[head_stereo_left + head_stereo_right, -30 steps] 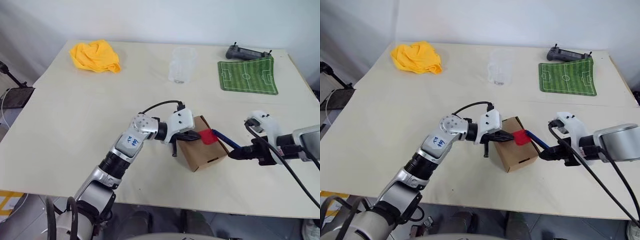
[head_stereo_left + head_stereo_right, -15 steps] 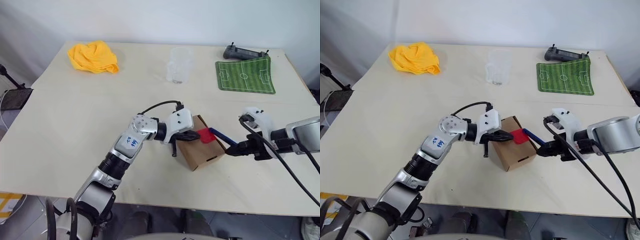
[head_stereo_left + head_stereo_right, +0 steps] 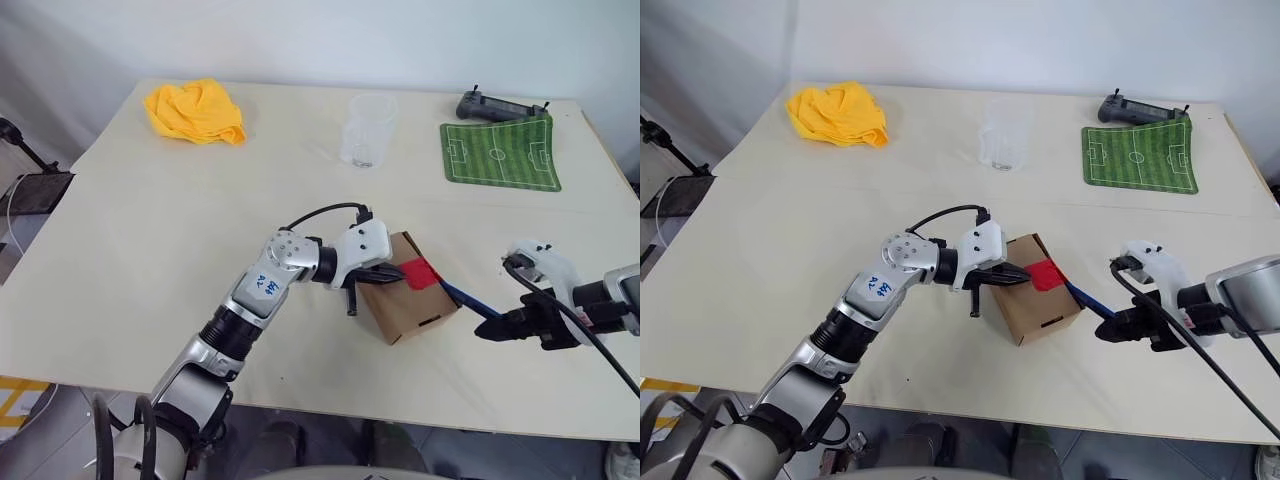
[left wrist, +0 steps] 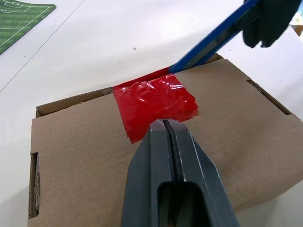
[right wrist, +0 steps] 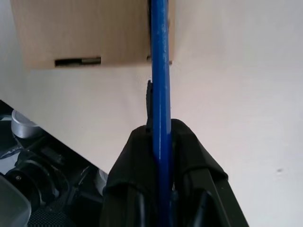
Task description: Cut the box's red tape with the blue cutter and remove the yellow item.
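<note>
The brown box lies near the table's front edge with the red tape on its top face. My left gripper is shut and empty, its tips resting on the box top at the tape's near edge. My right gripper stands right of the box, shut on the blue cutter. The cutter slants toward the box, and its tip meets the tape at the box's edge. In the right wrist view the cutter runs straight out between the fingers to the box. The yellow item is in view.
A crumpled yellow cloth lies at the far left corner. A clear plastic cup stands at the back middle. A green football-pitch mat and a black controller lie at the far right. The table's front edge runs clear of my right gripper.
My right gripper has drawn back to the right and toward the front edge, pulling the cutter's tip off the tape's top to the box's edge. The left gripper has stayed put.
</note>
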